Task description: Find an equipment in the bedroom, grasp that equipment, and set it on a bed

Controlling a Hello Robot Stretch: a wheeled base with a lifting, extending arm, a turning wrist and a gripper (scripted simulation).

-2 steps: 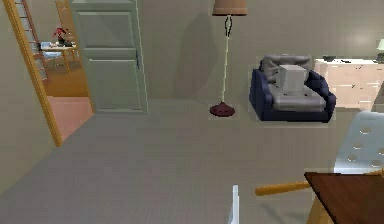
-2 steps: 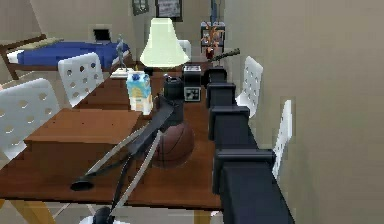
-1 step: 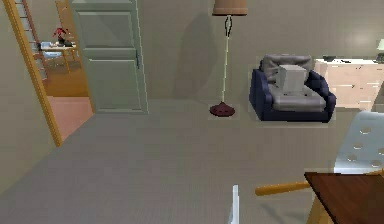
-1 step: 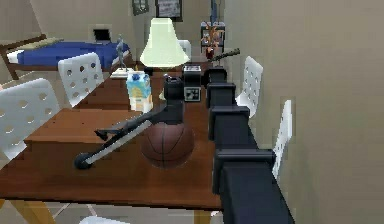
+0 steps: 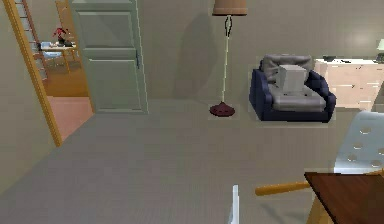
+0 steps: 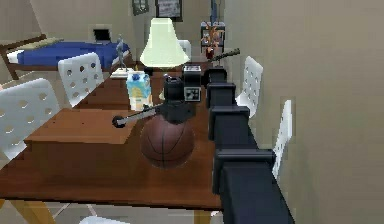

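Observation:
A brown basketball (image 6: 168,143) rests on the wooden table (image 6: 70,150) in the arm side view. The dark arm (image 6: 235,150) reaches up from the bottom edge, and the gripper (image 6: 124,122) stretches left just above the ball. I cannot tell whether the gripper holds anything, since the ball lies right at it. A bed (image 6: 60,53) with a blue cover stands far off at the upper left, with a laptop-like thing (image 6: 101,34) on it. In the forward view a tan bat-shaped stick (image 5: 285,187) juts from the table corner (image 5: 350,195).
White chairs (image 6: 80,72) line the table's left and right sides. A pale lampshade (image 6: 160,45) and a carton (image 6: 138,90) stand on the table beyond the ball. Ahead are a floor lamp (image 5: 228,60), a dark blue armchair (image 5: 290,90), an open door (image 5: 108,55) and open grey floor.

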